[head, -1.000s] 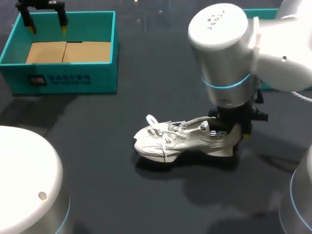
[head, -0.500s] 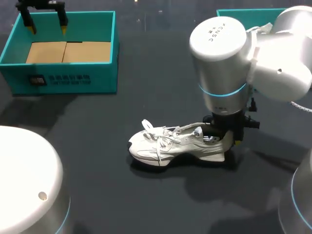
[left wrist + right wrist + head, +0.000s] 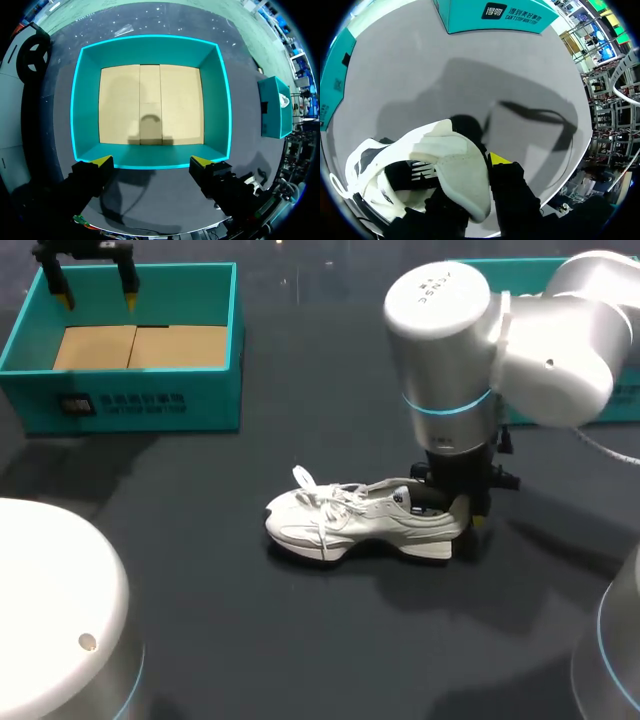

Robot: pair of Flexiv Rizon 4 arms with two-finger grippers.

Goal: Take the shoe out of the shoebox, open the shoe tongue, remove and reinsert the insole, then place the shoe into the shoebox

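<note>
A white shoe (image 3: 360, 520) with loose laces is held sole down just above the middle of the table, toe to the left. My right gripper (image 3: 455, 512) is shut on its heel. In the right wrist view one finger sits inside the shoe (image 3: 420, 155) and the other outside, the heel wall pinched in the gripper (image 3: 470, 172). The teal shoebox (image 3: 130, 405) stands at the far left with only its cardboard floor inside. My left gripper (image 3: 95, 288) hangs open above the box's far side. In the left wrist view that gripper (image 3: 151, 162) has the shoebox (image 3: 150, 42) straight ahead.
A second teal box (image 3: 625, 400) stands at the far right behind my right arm, also seen ahead of the right gripper as a teal box (image 3: 495, 15). Dark bare tabletop lies between the shoe and the shoebox.
My right arm has swung the shoe by its heel, turning it level and shifting it slightly left and farther back. The left arm has stayed still.
</note>
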